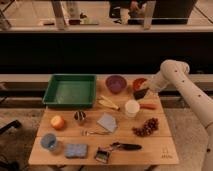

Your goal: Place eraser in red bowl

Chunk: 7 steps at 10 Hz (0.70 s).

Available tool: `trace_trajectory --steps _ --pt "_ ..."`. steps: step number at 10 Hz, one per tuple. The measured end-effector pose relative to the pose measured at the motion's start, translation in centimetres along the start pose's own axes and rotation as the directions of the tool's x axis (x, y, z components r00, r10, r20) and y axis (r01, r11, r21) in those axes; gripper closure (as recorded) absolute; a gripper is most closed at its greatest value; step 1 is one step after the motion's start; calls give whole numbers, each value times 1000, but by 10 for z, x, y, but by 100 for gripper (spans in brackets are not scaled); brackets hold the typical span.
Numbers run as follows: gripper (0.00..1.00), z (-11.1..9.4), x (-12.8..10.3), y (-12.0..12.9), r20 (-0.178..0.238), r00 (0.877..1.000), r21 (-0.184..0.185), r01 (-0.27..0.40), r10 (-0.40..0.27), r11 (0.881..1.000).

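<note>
The red bowl (pixel 137 82) stands at the back right of the wooden table (pixel 165 150), next to the purple bowl (pixel 116 83). My gripper (pixel 141 92) comes in from the right on the white arm and hangs at the red bowl's front rim. It is shut on the eraser (pixel 139 94), a dark flat block that sticks out below the fingers, just over the bowl's front edge. Part of the bowl is hidden behind the gripper and the eraser.
A green tray (pixel 70 90) fills the back left. A white cup (pixel 132 108), bananas (pixel 108 103) and an orange stick (pixel 148 106) lie just in front of the bowls. Grapes (pixel 146 127), a black-handled brush (pixel 117 147), a blue sponge (pixel 76 150) and an orange fruit (pixel 58 122) lie nearer the front.
</note>
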Motion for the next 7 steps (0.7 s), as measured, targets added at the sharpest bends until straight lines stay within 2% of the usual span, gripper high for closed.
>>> trace_trajectory --steps 2,3,6,7 --pt "95 5 6 -5 -5 1000 6 1 -1 1000" --pt "95 3 6 -7 -13 1000 23 3 -3 1000" --pt "95 -9 6 -12 -26 1000 111 11 -8 994" --pt "95 -11 8 -14 -30 999 127 14 -11 992"
